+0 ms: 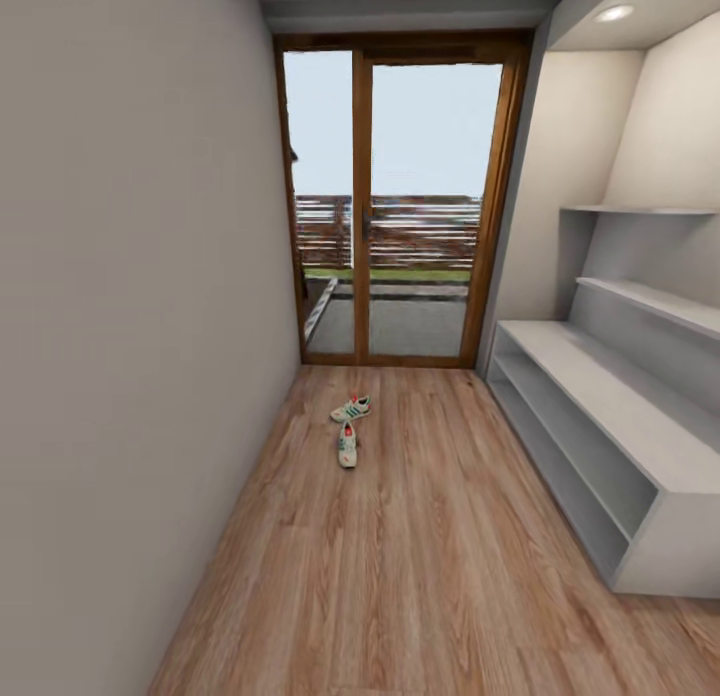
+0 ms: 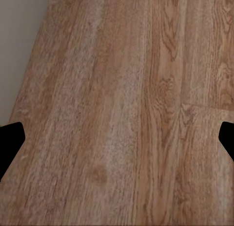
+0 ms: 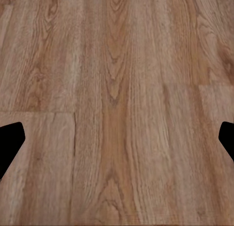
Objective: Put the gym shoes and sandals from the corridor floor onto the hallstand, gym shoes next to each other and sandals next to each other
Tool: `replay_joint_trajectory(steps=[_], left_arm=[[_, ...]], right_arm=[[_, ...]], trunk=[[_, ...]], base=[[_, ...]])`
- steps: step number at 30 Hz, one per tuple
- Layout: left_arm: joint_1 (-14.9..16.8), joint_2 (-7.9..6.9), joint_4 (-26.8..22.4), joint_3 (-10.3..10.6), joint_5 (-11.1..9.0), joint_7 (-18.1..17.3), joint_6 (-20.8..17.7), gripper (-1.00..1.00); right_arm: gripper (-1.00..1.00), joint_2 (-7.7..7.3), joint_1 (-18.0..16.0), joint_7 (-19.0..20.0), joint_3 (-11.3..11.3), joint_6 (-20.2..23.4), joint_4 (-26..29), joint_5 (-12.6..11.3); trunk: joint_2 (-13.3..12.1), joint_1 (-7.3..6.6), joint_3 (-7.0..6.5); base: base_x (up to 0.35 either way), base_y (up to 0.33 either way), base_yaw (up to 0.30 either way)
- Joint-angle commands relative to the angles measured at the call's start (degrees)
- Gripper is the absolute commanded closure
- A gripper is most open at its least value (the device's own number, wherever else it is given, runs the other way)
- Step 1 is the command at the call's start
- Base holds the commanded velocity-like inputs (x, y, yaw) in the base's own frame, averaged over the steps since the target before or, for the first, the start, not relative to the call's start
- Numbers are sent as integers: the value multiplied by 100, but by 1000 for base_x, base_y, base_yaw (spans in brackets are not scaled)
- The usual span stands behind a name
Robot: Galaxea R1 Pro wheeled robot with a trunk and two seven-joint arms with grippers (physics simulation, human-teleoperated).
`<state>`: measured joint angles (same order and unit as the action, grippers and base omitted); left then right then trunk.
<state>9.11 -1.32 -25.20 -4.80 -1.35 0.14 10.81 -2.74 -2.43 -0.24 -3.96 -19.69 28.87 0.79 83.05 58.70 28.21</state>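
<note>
**Sneakers ahead, both arms still well short**

Working left to right across my head view: a bare grey wall (image 1: pixel 120 326) runs down the left side, then the floor (image 1: pixel 430 576) stretches away to a glass door (image 1: pixel 400 206) with a wooden frame. The two sneakers lie on the planks in front of that door, left of the corridor's middle – the farther one (image 1: pixel 351 408) is angled, toe toward the left wall, and the nearer one (image 1: pixel 347 444) lies just in front of it with its long axis running almost straight along the corridor. They're close together, nearly touching. The rack (image 1: pixel 600 426) fills the right side, its bench and shelves bare as far as I can see. I can't spot the sandals from here.

The left gripper (image 2: pixel 117 138) looks down at bare planks with a strip of wall at one corner; its fingertips sit at opposite edges of the picture, so it's spread wide and holding nothing. The right gripper (image 3: pixel 117 138) is likewise wide and empty over bare floor.

What matters for my next move – the sneakers are well ahead and slightly left, so I judge the left arm the nearer one once I drive forward, and the nearer shoe's lengthwise lie suits a grasp across its width
</note>
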Motion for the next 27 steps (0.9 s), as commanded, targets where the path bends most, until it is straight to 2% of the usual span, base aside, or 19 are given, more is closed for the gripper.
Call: replay_joint_trajectory(steps=[1, 14, 27], left_arm=[[4, 1, 5, -3, -14, 0, 18, -100], [4, 1, 4, -8, -14, -3, 22, -100], [4, 1, 6, -11, -14, -4, 35, -100]], right_arm=[[-100, 1, -4, -2, -8, -18, -4, 9], [-100, 1, -4, -2, -8, -18, -5, 9], [-100, 1, -4, -2, -8, -18, -4, 9]], trunk=[[3, 3, 15], [3, 3, 127], [3, 3, 140]], base=[[338, 0, 0], [338, 0, 0], [339, 0, 0]])
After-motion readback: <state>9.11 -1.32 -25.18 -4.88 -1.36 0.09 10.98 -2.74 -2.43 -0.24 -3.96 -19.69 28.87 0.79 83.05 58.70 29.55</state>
